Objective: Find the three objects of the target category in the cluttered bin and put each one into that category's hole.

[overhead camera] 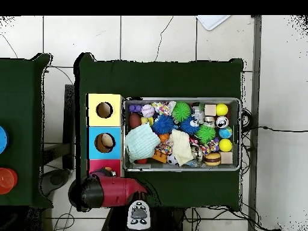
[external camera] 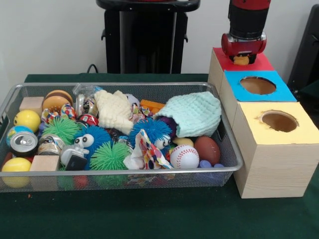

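My gripper (external camera: 242, 56) hangs over the red top (external camera: 261, 63) of the far wooden box. It is shut on a small tan-orange soft toy (external camera: 241, 60), which sits just above the red top. The gripper and toy hide the red box's hole. In the overhead view the arm (overhead camera: 114, 189) covers most of the red top (overhead camera: 95, 165). The wire mesh bin (external camera: 114, 85) lies left of the boxes and is full of clutter; it also shows in the overhead view (overhead camera: 180, 99). A pale yellow thing (external camera: 183, 141) peeks out behind the baseball (external camera: 184, 156).
The blue-topped box (external camera: 281, 92) and the yellow-topped box (external camera: 304, 132) stand in a row nearer the camera, each with an open round hole. The bin holds spiky blue and green balls, a mint cloth (external camera: 195, 113), cans, wooden blocks and yellow balls. The robot's black pedestal (external camera: 147, 40) stands behind.
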Action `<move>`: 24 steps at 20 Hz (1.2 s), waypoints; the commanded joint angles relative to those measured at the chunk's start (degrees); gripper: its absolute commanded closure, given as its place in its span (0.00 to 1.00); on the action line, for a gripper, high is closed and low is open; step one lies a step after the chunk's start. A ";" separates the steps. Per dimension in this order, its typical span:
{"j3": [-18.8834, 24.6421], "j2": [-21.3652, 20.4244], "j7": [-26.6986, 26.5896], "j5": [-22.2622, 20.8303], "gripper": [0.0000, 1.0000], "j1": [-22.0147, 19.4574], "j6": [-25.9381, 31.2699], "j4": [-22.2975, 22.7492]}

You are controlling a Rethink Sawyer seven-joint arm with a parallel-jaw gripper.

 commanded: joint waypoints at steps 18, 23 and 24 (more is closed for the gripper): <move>0.96 4.26 7.82 0.82 1.00 0.40 8.59 -5.79; 1.01 -5.55 7.93 1.59 1.00 0.08 20.18 -4.04; 1.11 -7.31 8.10 1.78 1.00 0.06 22.60 -3.87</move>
